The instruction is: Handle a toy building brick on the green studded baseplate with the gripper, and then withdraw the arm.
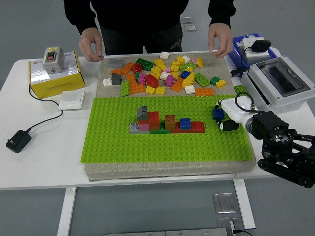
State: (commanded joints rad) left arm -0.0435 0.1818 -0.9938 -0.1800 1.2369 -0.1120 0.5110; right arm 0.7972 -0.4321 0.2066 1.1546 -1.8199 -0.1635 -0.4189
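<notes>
The green studded baseplate (167,142) lies on a beige mat in the middle of the table. A low build of red, grey, orange, blue and pink bricks (165,123) stands at its centre. My right hand (224,117), white with black fingertips, reaches in from the right over the plate's right edge. Its fingers are curled on a small blue brick (218,114), held at the plate's surface. The left arm is out of view.
A pile of loose bricks (162,73) lies behind the plate. A person stands at the far side, hands (91,45) (220,39) at the table's far edge. A yellow box (54,71), a white pad, a black adapter (18,140) sit left; grey enclosure (278,81) and blue bin right.
</notes>
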